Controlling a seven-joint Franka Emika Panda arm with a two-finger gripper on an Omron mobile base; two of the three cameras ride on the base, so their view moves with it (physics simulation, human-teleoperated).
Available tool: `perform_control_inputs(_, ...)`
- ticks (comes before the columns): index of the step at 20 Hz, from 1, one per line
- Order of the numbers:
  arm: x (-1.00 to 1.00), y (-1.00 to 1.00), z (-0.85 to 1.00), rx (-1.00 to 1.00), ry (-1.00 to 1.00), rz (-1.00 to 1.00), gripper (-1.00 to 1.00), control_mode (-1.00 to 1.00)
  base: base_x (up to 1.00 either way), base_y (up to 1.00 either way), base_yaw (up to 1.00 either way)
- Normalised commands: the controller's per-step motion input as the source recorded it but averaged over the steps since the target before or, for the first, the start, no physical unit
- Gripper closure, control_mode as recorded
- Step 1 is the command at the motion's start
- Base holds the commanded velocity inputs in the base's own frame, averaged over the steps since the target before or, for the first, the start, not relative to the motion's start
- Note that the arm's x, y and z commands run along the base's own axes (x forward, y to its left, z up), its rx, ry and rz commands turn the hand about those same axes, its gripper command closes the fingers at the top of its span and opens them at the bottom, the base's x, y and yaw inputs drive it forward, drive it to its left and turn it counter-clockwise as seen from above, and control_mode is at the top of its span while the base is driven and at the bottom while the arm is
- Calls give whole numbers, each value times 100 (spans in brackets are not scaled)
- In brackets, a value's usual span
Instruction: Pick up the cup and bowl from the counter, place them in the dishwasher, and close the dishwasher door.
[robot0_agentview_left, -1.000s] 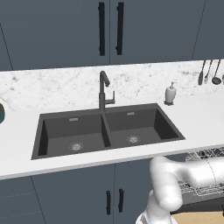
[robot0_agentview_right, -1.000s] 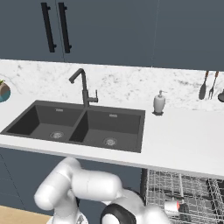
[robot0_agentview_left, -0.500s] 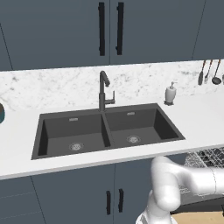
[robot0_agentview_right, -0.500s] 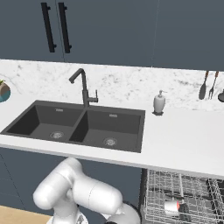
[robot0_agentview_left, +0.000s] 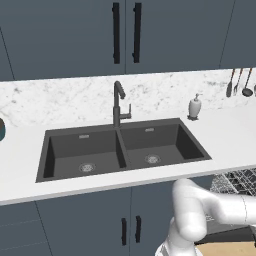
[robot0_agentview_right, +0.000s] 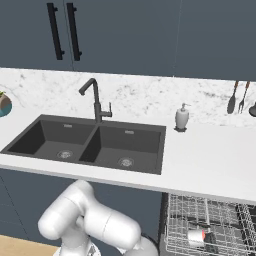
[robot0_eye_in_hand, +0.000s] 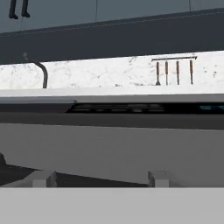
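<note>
**Arm low at the dishwasher, cup in the rack**

The white arm (robot0_agentview_left: 210, 212) bends down from the base below the desk (robot0_agentview_left: 235, 140) edge and reaches right toward the dishwasher (robot0_agentview_right: 210, 225). In the right base view its links (robot0_agentview_right: 95, 225) curl low in front of the blue cabinets (robot0_agentview_right: 20, 200).

The dishwasher sits under the desk to the right of the sink (robot0_agentview_right: 90, 142). Its wire rack (robot0_agentview_right: 215, 220) is pulled into sight, and a small cup (robot0_agentview_right: 197, 235), white with a red band, lies on its side inside the rack. In the left base view a corner of the same rack (robot0_agentview_left: 240, 182) shows just beyond the arm.

The hand view looks level along the underside of the desk: a wide flat grey panel, the door (robot0_eye_in_hand: 113, 148), spans the frame, with a dark slot above it and the pale desk edge over that. Two pale finger tips (robot0_eye_in_hand: 159, 178) rise at the bottom, set well apart with nothing between them; the claw (robot0_eye_in_hand: 100, 179) stands spread.

On the desk, a soap dispenser (robot0_agentview_right: 182, 118) stands right of the sink, near the back wall. A black tap (robot0_agentview_right: 95, 100) rises behind the sink's divider. Utensils (robot0_agentview_right: 240, 97) hang on the wall at far right. A teal bowl (robot0_agentview_right: 4, 104) sits at the desk's far left edge, partly cut off.
</note>
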Motion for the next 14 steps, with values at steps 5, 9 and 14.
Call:
perform_control_inputs(5,47,-11,-9,0,0,0,-100,-100,0,0,0)
perform_control_inputs(9,68,25,-1,0,-3,0,-100,-100,0,0,0)
perform_control_inputs(14,73,70,6,0,-13,-6,-100,-100,0,0,0)
